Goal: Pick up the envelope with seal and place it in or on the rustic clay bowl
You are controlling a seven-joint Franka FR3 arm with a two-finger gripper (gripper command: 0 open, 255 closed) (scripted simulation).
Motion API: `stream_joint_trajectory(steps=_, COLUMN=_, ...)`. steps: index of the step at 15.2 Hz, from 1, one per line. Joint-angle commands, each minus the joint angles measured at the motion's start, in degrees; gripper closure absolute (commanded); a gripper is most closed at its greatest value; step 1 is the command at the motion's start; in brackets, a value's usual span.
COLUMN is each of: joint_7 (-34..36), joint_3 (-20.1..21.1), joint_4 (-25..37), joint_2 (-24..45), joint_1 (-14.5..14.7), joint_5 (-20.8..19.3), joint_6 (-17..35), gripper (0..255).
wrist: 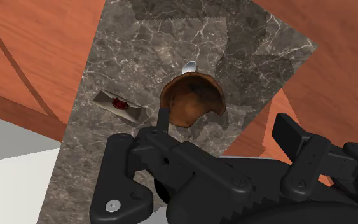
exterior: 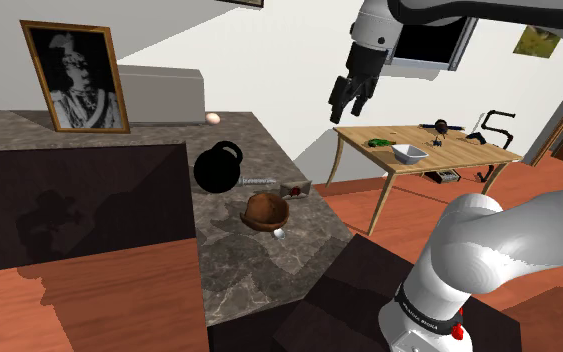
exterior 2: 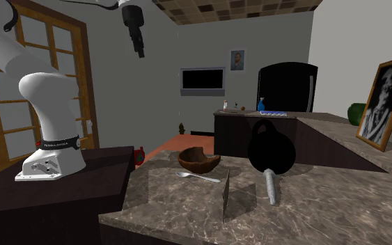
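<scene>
The envelope (wrist: 119, 105) is a small grey one with a red seal. It lies on the marble counter (wrist: 139, 38) near its edge, a little apart from the bowl. The brown clay bowl (wrist: 192, 98) with an uneven rim stands upright and holds nothing. From the shoulder view the envelope (exterior: 295, 189) lies just beyond the bowl (exterior: 267, 211), toward that view's right. My gripper (exterior: 347, 108) hangs open high above the counter, with nothing between its fingers (wrist: 163, 118). The second exterior view also has the gripper (exterior 2: 139, 50) far above the bowl (exterior 2: 199, 160).
A black kettlebell (exterior: 218, 167) and a grey rod (exterior: 254, 181) sit behind the bowl. A spoon (exterior: 280, 233) lies just in front of it. An egg (exterior: 213, 118) and a framed portrait (exterior: 74, 78) stand at the counter's back. A wooden table (exterior: 424, 150) stands beyond.
</scene>
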Motion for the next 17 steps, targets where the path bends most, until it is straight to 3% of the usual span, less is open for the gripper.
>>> stream_joint_trajectory(steps=1, joint_7=0.0, joint_3=0.0, joint_4=0.0, joint_2=0.0, joint_1=0.0, joint_5=0.0, joint_6=0.0, gripper=0)
stream_joint_trajectory(steps=9, joint_7=-17.5, joint_3=-11.3, joint_4=-7.1, joint_2=4.3, joint_1=1.3, joint_5=-5.3, joint_6=11.4, gripper=0)
stream_joint_trajectory(steps=17, joint_7=-35.6, joint_3=-23.2, joint_4=-7.7, joint_2=16.0, joint_1=4.1, joint_5=-7.8, joint_6=23.6, gripper=0)
